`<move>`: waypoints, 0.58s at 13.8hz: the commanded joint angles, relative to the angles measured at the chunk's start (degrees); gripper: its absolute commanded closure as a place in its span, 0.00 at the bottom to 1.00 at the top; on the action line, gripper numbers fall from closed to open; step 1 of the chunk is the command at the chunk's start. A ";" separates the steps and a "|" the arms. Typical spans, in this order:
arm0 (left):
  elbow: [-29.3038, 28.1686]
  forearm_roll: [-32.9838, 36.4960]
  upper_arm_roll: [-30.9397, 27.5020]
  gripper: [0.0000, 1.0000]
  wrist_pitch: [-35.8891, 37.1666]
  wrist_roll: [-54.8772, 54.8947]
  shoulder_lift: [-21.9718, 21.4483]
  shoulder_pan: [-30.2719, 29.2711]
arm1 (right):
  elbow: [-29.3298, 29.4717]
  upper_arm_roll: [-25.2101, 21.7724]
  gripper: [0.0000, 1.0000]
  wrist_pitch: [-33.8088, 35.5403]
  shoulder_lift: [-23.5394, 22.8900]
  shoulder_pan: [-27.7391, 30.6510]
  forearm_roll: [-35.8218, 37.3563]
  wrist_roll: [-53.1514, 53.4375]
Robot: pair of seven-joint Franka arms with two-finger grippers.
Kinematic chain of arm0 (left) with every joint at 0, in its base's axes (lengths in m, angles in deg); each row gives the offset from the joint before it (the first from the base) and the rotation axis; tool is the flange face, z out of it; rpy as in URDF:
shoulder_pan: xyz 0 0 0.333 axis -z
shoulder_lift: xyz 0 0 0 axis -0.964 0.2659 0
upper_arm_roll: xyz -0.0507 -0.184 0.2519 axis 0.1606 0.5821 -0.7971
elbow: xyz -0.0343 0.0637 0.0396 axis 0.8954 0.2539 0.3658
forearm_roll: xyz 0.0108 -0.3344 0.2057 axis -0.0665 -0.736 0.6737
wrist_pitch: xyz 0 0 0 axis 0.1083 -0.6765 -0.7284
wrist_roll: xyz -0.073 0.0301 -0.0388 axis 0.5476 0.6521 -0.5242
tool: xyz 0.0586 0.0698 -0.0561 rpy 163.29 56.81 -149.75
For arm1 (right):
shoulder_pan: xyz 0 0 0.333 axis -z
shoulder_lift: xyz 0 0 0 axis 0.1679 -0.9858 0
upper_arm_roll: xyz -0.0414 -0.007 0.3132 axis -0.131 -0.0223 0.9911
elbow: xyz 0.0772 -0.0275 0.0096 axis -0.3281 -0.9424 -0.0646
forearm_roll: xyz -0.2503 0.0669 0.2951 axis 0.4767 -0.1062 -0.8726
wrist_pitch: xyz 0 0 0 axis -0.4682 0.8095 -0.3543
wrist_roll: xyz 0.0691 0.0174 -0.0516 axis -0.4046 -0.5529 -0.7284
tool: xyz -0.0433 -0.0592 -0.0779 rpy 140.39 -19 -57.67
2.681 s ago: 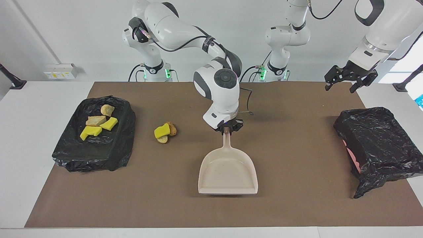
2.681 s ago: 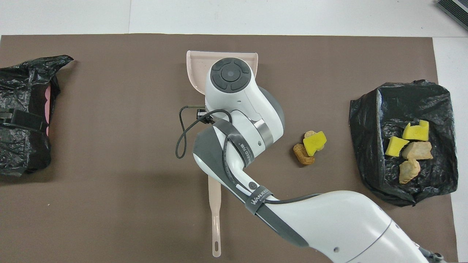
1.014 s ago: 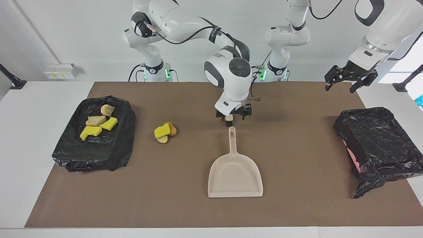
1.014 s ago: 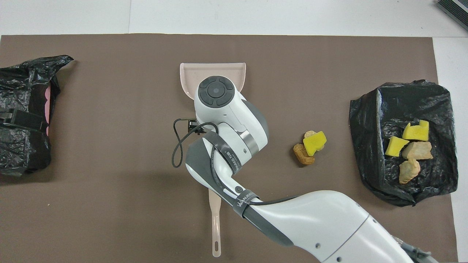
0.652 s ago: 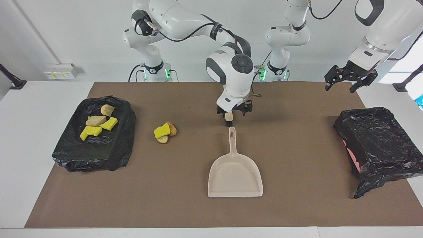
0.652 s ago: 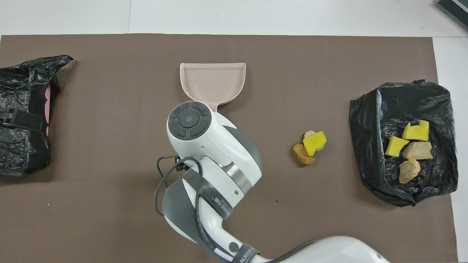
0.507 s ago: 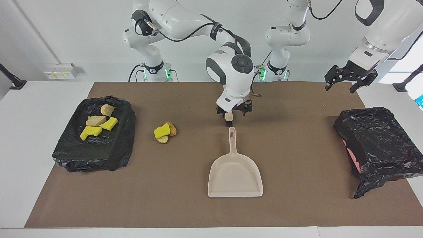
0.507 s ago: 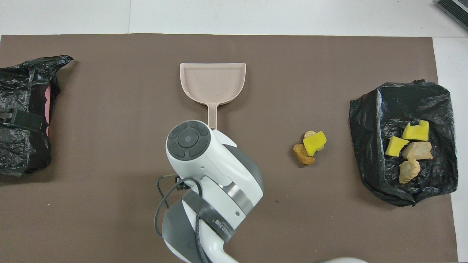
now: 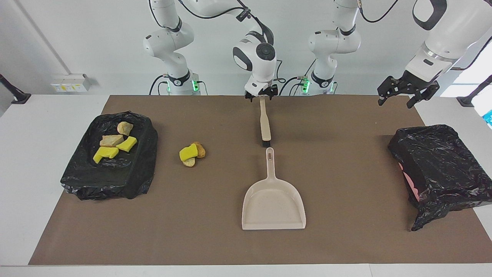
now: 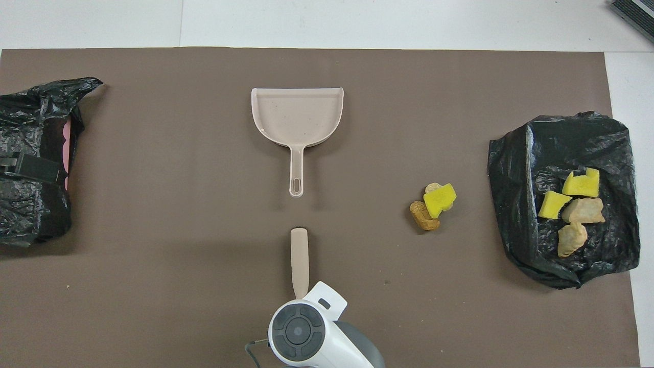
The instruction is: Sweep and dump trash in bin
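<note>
Three scraps of trash [image 9: 192, 154] [image 10: 433, 205], yellow and brown, lie piled on the brown mat. Several more scraps [image 9: 112, 144] [image 10: 572, 207] lie in the black-bagged bin [image 9: 115, 181] [image 10: 516, 168] at the right arm's end. The beige dustpan [image 9: 273, 204] [image 10: 297, 115] lies flat mid-mat, handle toward the robots. Nearer to the robots, in line with that handle, lies the beige brush [image 9: 264, 123] [image 10: 299, 255]. My right gripper [image 9: 261, 95] hangs open over the brush's handle end; the overhead view shows only its wrist [image 10: 297, 329]. My left gripper [image 9: 398, 95] waits open in the air at the left arm's end.
A second bin wrapped in a black bag [image 9: 438, 165] [image 10: 30, 128] sits at the left arm's end, tipped, with pink showing at its mouth. The brown mat [image 9: 346, 238] covers most of the white table.
The right gripper let go of the dustpan handle, having shifted the pan slightly, and drew back toward the robots to the brush's handle end. Trash, brush and left arm have not moved.
</note>
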 commanded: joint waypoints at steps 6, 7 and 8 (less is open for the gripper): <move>0.02 0.71 0.29 0.00 0.46 -0.24 -0.33 -0.38 | -2.05 -0.18 1.00 -2.10 1.60 -0.46 -1.82 3.73; 0.03 0.71 0.29 0.00 0.28 -0.24 -0.32 -0.38 | -1.78 -0.18 1.00 -2.10 1.51 -0.46 -1.82 4.61; 0.03 0.71 0.29 0.00 0.28 -0.24 -0.32 -0.38 | -1.43 -0.27 1.00 -1.93 1.33 -0.37 -1.73 4.79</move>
